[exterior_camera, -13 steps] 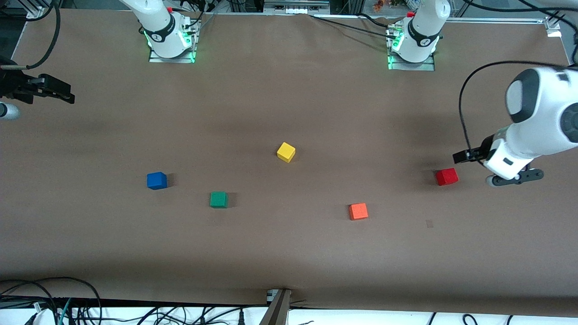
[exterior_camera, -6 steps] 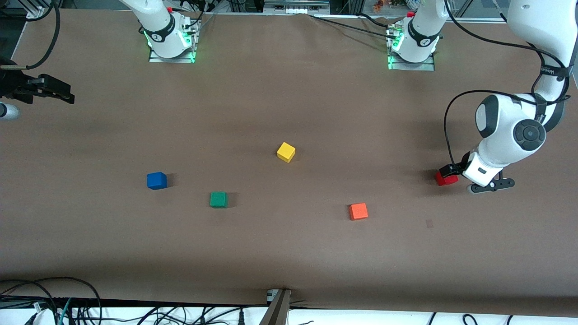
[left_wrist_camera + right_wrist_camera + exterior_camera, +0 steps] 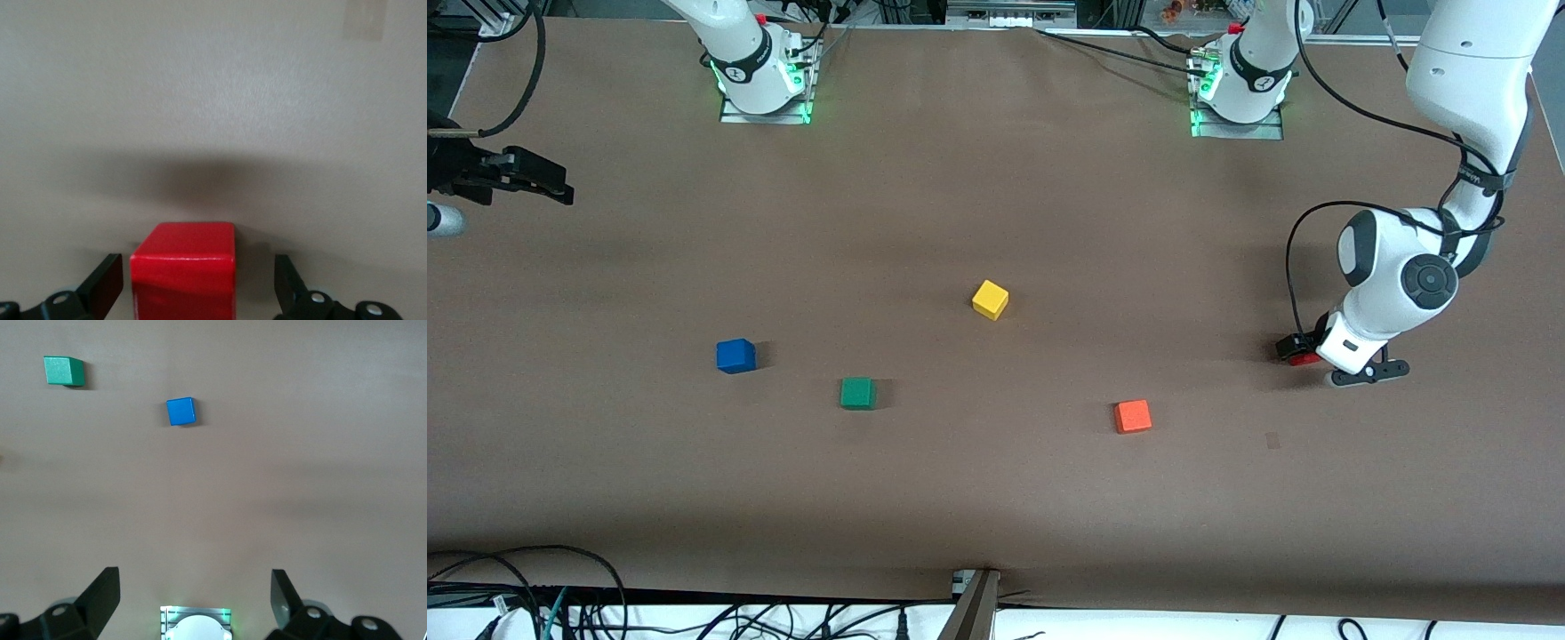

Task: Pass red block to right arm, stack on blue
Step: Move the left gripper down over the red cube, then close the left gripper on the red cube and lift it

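Now, starting at the right arm's end of the table, the right gripper (image 3: pixel 534 182) is hanging above the table edge with its slim black fingers spread wide and nothing between them; that arm is waiting. Its wrist view is showing the small solid blue cube (image 3: pixel 181 411) lying on the brown table covering (image 3: pixel 996 498), well apart from the open fingers, with a small green cube (image 3: pixel 64 371) near it. Passing along the table in the front view, the blue cube (image 3: pixel 735 356) is sitting closest to that waiting arm, then the green cube (image 3: pixel 857 393), a small yellow cube (image 3: pixel 990 300) and a small orange cube (image 3: pixel 1133 416).

At the left arm's end, the left gripper (image 3: pixel 1303 351) is sitting low over the small deep-red cube (image 3: pixel 1304 359). In the left wrist view the red cube (image 3: pixel 183 270) is lying squarely between the two black fingertips (image 3: pixel 103 283), faces parallel to them, with clear gaps on both sides, so the jaws are standing fully apart and gripping nothing yet. Being a cube, it has no long axis to favour. Judging from this, the left arm is far nearer, and the block is lying straight ahead between the pads, so closing on it looks like the coming move.
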Robot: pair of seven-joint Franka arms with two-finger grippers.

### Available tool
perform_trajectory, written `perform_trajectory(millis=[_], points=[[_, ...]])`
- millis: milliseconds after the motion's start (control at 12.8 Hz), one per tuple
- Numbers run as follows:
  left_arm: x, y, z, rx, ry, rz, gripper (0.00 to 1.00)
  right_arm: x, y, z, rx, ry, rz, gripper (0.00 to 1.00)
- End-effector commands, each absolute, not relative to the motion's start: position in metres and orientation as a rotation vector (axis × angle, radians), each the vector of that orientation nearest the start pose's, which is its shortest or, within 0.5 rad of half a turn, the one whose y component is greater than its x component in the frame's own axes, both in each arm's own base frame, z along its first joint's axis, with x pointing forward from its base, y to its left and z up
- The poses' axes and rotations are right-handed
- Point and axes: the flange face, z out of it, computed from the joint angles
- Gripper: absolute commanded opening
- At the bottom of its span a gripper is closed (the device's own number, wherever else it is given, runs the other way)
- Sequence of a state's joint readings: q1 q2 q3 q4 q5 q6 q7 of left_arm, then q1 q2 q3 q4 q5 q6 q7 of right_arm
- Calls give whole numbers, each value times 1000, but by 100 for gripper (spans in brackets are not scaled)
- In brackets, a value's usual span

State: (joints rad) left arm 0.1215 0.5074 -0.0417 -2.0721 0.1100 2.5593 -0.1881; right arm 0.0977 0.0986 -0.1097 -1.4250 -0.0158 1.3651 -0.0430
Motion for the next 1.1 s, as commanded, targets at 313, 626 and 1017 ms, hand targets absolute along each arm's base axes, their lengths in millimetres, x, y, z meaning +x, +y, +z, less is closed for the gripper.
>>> perform_trajectory(millis=[313, 626, 1017], points=[[580, 45, 176, -3085, -236, 30, 41, 565, -7, 625, -3162, -62, 241, 100], [583, 45, 189, -3086, -197, 7, 25, 565, -7, 625, -3162, -57, 244, 100], [595, 16, 241, -3110, 97, -117, 27, 566, -7, 625, -3159, -63, 241, 100]])
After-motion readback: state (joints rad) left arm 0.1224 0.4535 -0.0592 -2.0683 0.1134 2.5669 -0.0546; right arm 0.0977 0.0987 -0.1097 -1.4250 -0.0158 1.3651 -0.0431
